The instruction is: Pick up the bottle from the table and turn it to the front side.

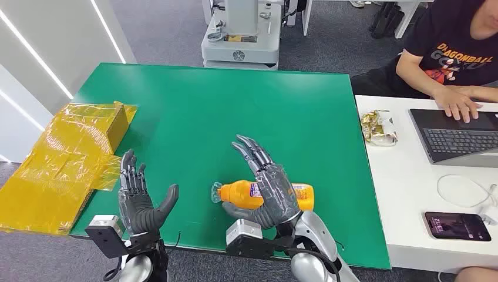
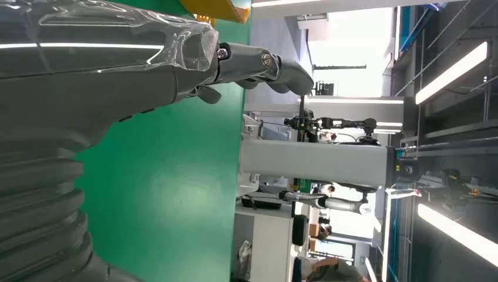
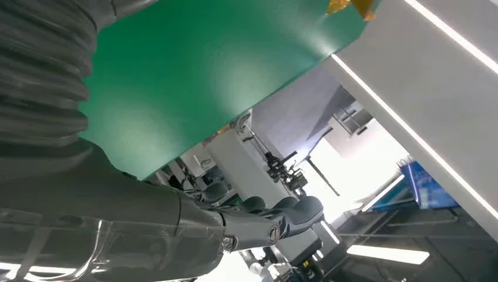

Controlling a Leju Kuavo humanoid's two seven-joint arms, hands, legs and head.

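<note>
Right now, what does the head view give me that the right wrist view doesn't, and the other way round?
Head view alone: the orange bottle lying on its side, partly covered by the right hand with fingers spread, the open left hand, the yellow-taped box, and a person at a laptop. Right wrist view alone: the ceiling lights and upper part of the room beyond the table's far edge. Both share the green table and the right hand.

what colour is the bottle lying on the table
Orange, with a clear cap and a white label; the bottle shows best in the head view.
</note>
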